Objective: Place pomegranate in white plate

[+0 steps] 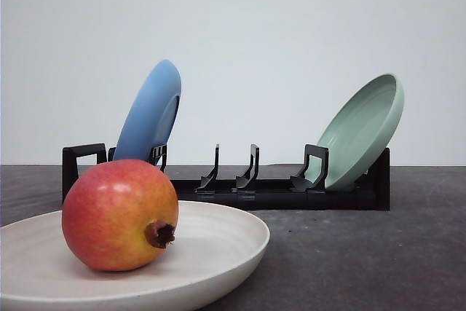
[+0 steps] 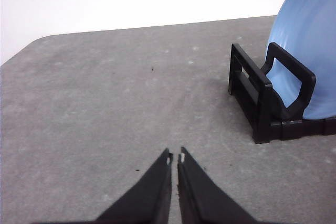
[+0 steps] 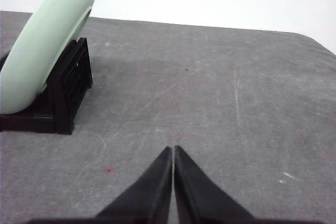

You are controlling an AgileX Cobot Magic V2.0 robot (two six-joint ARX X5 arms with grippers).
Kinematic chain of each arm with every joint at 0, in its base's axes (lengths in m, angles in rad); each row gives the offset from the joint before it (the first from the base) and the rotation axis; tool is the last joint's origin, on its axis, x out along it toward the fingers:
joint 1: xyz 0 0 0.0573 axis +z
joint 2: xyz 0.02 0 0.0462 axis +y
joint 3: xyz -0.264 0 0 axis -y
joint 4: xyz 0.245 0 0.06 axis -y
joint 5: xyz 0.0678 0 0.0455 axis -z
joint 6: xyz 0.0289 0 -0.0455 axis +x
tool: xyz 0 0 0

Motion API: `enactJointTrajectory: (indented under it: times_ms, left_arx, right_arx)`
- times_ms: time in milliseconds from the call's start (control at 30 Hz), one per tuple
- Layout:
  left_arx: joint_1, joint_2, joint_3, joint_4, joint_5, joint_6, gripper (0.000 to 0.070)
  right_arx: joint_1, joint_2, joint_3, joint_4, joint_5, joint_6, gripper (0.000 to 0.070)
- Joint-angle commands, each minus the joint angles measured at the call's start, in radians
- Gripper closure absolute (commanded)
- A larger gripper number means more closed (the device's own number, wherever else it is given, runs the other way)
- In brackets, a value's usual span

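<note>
The pomegranate [image 1: 120, 215], red with a yellow-orange blush and a dark crown nub facing the camera, rests inside the white plate [image 1: 218, 249] at the near left of the front view. My left gripper [image 2: 175, 157] is shut with nothing in it, hovering over bare grey table beside the rack's left end. My right gripper [image 3: 173, 150] is also shut and empty, over the table off the rack's right end.
A black dish rack [image 1: 277, 189] stands across the middle of the table. A blue plate [image 1: 149, 113] leans in its left end and a mint-green plate [image 1: 362, 130] in its right end. The grey tabletop [image 1: 378, 253] stretches open at the right.
</note>
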Motion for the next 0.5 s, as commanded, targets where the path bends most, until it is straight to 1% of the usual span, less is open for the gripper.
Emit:
enactJointTrajectory:
  times_ms: [0,467]
  left_arx:
    - [0.001,-0.001,-0.011,-0.003,0.004,0.003,0.07]
    - [0.001,-0.001,-0.011,-0.003,0.004,0.003,0.07]
  right_arx:
    - [-0.002,-0.002,-0.004,0.011,0.0,-0.003,0.07]
    - [-0.002,-0.002,-0.004,0.011,0.0,-0.003,0.07]
